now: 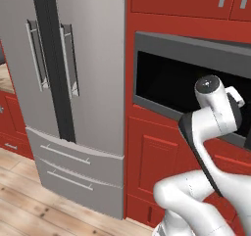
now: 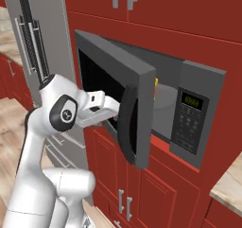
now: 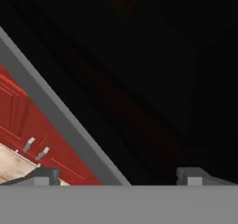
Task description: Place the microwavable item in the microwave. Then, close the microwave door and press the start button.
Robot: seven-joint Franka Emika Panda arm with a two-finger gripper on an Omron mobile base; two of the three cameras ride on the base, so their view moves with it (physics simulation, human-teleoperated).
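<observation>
Hand [image 3: 118, 175] — fingers spread wide, empty, facing microwave door [image 2: 118, 99] glass; door half-open — yellow cup [image 2: 155, 86] inside microwave [image 2: 189, 113].

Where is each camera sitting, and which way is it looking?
Left base view: behind the arm on its left, facing the fridge and the microwave door; the white arm rises at lower right.
Right base view: behind the arm on its right, facing the microwave, door part-open, yellow cup inside; the arm rises at lower left.
Hand view: on the hand, close against the door's black glass; the open claw has tips at the bottom.
Both base views share door and arm.
</observation>
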